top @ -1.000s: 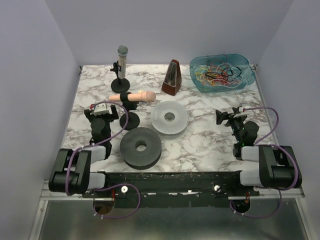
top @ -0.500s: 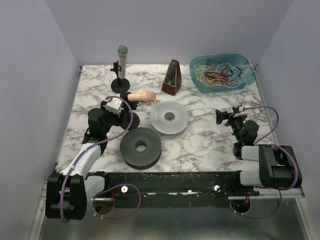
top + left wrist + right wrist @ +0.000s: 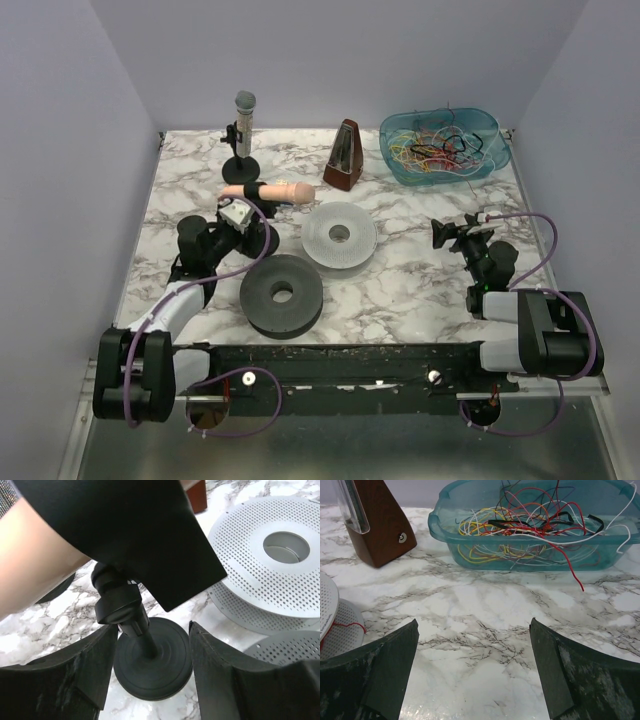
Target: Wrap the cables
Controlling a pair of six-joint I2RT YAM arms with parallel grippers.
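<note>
Marble bench. Back left from me: microphone upright on a black round-base stand. Back centre: brown metronome. Back right corner: teal see-through tub. Mid-left: peach cylinder lying level, held in a black clamp on a short black post with a round foot. Just right of that, a white perforated spool lying flat. Nearer me, a dark grey spool, flat, close to the white one but apart.

Top view overhead; wrist views low, close (both catch white spool).
</note>
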